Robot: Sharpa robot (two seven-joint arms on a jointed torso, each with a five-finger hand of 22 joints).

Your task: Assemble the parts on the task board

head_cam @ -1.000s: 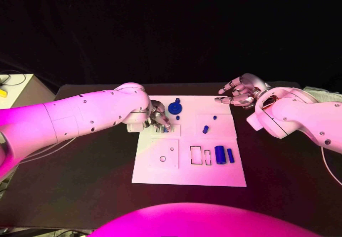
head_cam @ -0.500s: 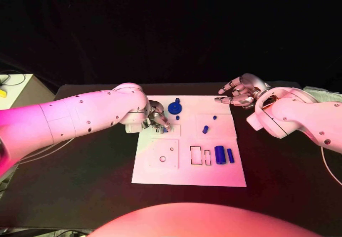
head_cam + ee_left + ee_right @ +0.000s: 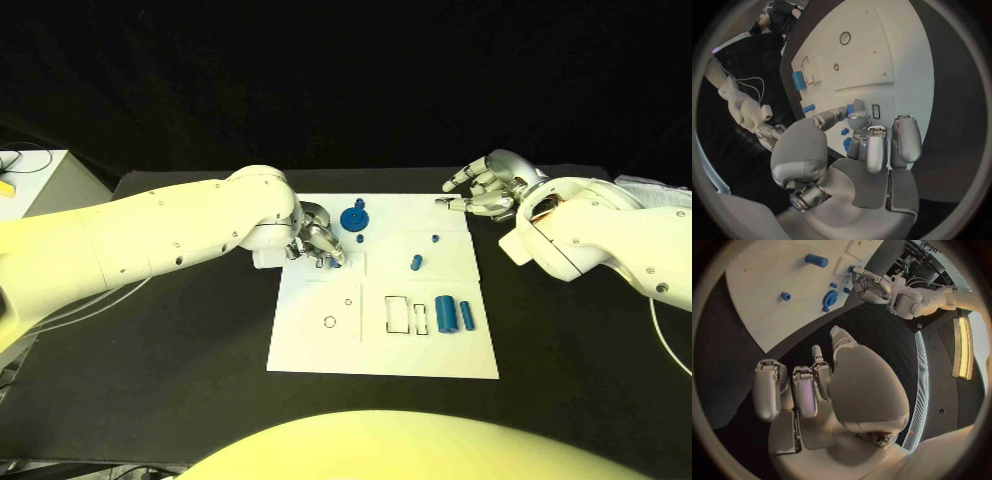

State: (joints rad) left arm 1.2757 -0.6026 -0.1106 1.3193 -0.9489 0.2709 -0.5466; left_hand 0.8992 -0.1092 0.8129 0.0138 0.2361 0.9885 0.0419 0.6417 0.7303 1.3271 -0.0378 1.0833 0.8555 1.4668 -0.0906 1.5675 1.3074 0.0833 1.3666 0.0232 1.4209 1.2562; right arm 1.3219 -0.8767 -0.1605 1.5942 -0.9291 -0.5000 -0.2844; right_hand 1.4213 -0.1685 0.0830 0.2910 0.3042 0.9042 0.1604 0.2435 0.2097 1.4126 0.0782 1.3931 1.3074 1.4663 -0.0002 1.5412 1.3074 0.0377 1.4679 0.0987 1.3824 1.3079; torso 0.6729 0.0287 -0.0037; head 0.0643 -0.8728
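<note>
The white task board (image 3: 387,345) lies in the middle of the black table. My left hand (image 3: 317,243) is over the board's far left part, its fingertips pinching a small blue part (image 3: 332,263) a little above the board. The left wrist view has that blue part (image 3: 846,144) between the fingers (image 3: 869,150). A blue gear-like part (image 3: 356,218) and a small blue peg (image 3: 359,238) lie just beyond the hand. My right hand (image 3: 483,187) hovers by the board's far right corner, fingers apart and holding nothing. In the right wrist view the hand (image 3: 817,385) is off the board's edge (image 3: 773,285).
Two blue cylinders (image 3: 446,313) (image 3: 466,315) lie at the board's right, beside rectangular slots (image 3: 397,314). Another blue part (image 3: 415,263) sits mid-board. Round holes (image 3: 330,322) mark the near left panel. A pale box (image 3: 36,175) stands beyond the table's left edge.
</note>
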